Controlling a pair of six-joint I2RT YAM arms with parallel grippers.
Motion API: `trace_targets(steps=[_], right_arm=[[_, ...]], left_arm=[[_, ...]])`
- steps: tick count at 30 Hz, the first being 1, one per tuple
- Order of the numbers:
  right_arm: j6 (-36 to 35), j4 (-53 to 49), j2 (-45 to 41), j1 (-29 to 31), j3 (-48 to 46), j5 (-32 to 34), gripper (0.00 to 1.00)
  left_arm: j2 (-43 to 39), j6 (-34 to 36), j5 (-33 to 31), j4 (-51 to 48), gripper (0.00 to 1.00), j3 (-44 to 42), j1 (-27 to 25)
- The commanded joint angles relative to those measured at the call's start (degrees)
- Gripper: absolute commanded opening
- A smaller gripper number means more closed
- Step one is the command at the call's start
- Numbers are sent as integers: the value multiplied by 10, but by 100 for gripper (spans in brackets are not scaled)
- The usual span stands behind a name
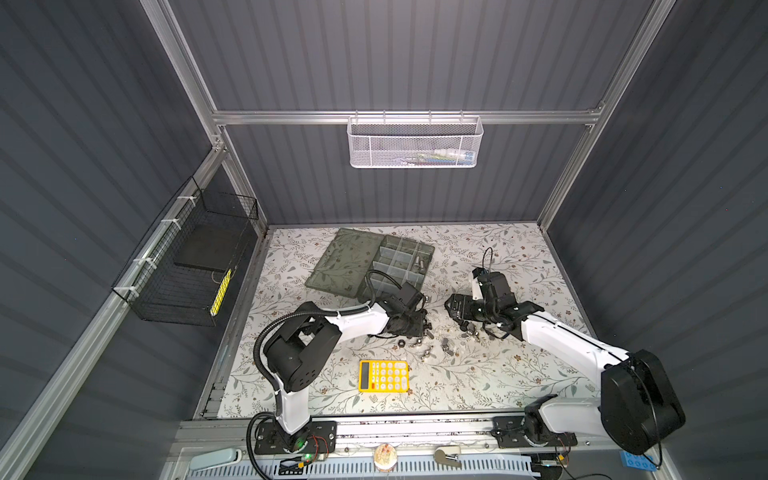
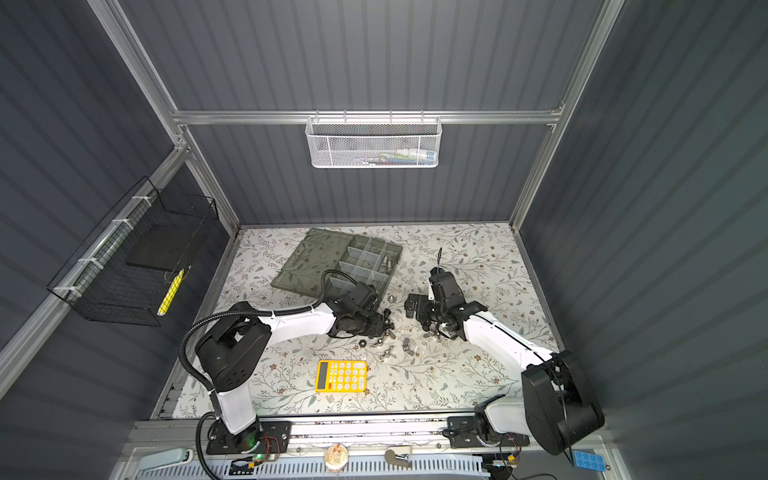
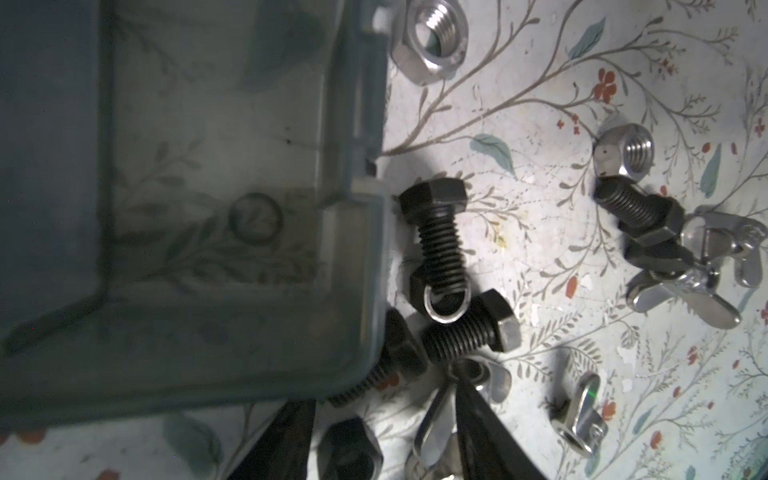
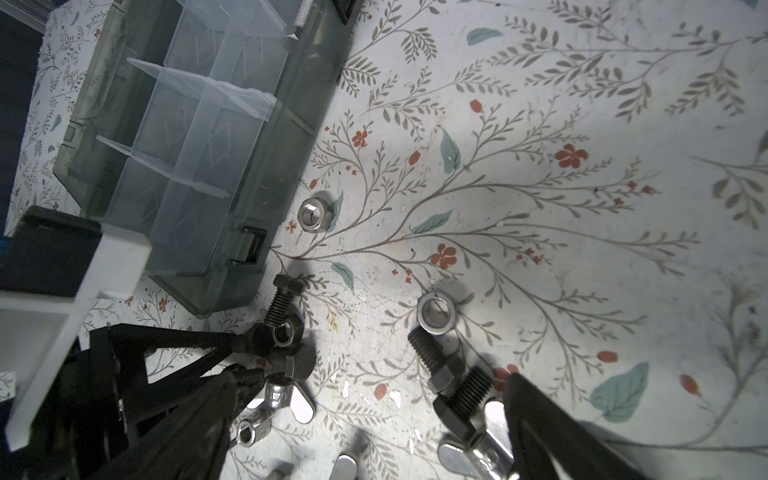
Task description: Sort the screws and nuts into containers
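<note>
- The left claw (image 1: 427,327) sits low, just beside the near corner of the organiser box (image 1: 395,266), so it has little room there.
- Its fingers (image 3: 482,432) stand partly apart with a wing nut (image 3: 434,432) between them; I cannot tell if they pinch it.
- The right claw (image 1: 457,318) is spread wide, holding nothing.
- Black screws (image 3: 440,237) and silver nuts (image 3: 430,37) lie loose on the table (image 1: 528,266) between the claws.
- There is open table to the right of the right claw.
- The box lid (image 1: 345,259) lies flat open; one compartment (image 1: 428,262) holds silver screws (image 1: 419,262).
</note>
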Motion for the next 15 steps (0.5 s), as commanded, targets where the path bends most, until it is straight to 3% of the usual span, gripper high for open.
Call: trace_targets(steps=[1, 15], right_arm=[[11, 6, -10, 3, -11, -5, 99], [14, 8, -21, 3, -23, -4, 99]], left_arm=[[21, 27, -33, -34, 53, 8, -5], [54, 53, -90, -26, 49, 33, -26]])
